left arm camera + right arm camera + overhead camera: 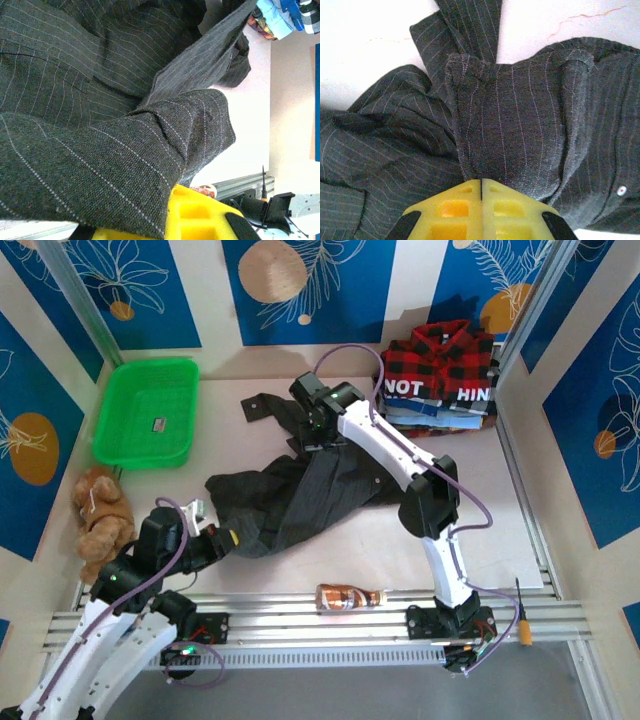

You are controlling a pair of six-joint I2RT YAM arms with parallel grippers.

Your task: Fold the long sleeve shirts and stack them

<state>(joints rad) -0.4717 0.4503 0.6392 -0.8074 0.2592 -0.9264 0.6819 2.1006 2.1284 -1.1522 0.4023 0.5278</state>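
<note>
My left jaws and right jaws are both clamped on the charcoal shirt (300,495), which lies crumpled in the middle of the counter (480,530). If I pull them apart unevenly, I reckon a thin pinch could slip and drop the cloth.

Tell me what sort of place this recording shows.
Probably a staged robot-training cell, not a home: blue leaf-print panels box in the table, aluminium rails run along its near edge, and props lie about, like a dark striped shirt and a green basket.
</note>
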